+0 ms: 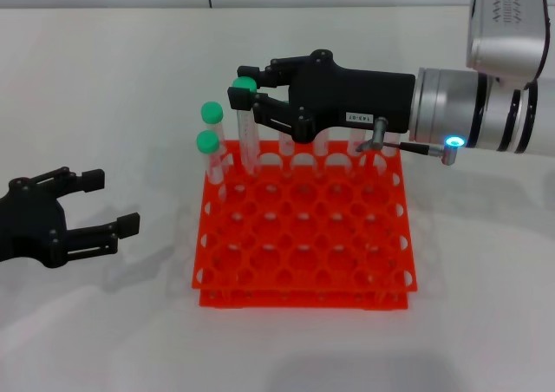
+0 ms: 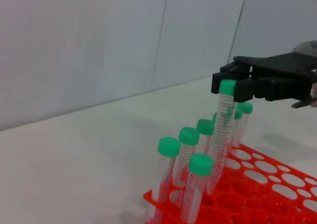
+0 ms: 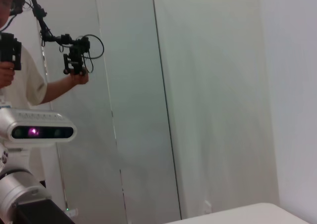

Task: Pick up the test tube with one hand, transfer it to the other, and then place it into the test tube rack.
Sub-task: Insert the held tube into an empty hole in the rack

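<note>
My right gripper (image 1: 247, 87), black with a white label sticker, reaches from the right over the back row of the orange-red test tube rack (image 1: 303, 258). It is shut on the green cap of a clear test tube (image 1: 250, 136), which hangs upright with its lower end above the back left of the rack. The left wrist view shows the same grip (image 2: 229, 85) on the tube (image 2: 220, 130) above the rack (image 2: 262, 184). My left gripper (image 1: 113, 201), unlabelled, is open and empty, low over the table to the left of the rack.
Several other green-capped tubes stand in the rack's back left holes, two of them just left of the held tube (image 1: 212, 114) (image 1: 206, 143). More show in the left wrist view (image 2: 169, 147). The right wrist view shows only a wall, a person, part of a robot arm with its camera and a bit of table.
</note>
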{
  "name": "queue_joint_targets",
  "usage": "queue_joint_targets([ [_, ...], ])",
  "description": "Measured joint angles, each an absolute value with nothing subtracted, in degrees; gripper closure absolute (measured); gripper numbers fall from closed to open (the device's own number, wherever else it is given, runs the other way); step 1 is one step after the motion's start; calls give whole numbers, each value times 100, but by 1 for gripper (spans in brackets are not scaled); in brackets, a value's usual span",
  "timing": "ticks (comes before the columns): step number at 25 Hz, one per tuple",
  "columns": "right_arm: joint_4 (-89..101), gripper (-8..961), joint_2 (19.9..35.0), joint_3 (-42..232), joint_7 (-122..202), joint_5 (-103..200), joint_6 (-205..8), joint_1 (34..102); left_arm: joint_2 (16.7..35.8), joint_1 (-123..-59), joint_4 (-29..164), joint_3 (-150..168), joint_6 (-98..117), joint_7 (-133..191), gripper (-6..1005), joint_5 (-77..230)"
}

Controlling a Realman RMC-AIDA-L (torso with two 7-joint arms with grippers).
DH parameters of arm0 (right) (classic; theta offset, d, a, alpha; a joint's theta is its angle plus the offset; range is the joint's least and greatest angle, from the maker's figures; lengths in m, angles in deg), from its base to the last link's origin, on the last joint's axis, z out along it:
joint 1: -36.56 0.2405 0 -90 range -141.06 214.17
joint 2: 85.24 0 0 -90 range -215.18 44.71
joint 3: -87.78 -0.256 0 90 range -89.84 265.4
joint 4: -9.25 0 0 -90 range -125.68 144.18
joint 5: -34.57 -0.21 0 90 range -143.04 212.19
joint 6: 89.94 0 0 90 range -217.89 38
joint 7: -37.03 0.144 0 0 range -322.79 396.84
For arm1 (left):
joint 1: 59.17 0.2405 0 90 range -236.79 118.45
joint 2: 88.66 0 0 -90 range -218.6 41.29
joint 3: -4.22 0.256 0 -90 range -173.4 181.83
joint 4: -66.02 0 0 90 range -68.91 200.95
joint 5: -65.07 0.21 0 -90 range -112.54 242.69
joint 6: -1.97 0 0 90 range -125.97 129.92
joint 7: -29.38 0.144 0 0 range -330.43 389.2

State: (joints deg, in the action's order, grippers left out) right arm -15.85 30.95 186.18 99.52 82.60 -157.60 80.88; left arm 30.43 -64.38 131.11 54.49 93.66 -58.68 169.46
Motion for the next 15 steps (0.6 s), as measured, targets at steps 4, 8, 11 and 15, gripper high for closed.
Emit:
queue_joint_targets([
  [4,-1592,677,3095,18666,9952,8239,-15692,8068,3043,-6447,13108,5449,9352,-5863,132,16949],
  [8,-1600,677,3095,18680,9950,8163,-15644,7996,3043,-6466,13105,5449,9309,-5861,132,16949],
  [11,-1604,676,3095,18689,9941,8125,-15641,7980,3043,-6490,13105,5449,9302,-5859,132,16949],
  [15,-1606,675,3095,18757,9942,8120,-15622,7979,3043,-6516,13105,5449,9302,-5859,132,16955],
])
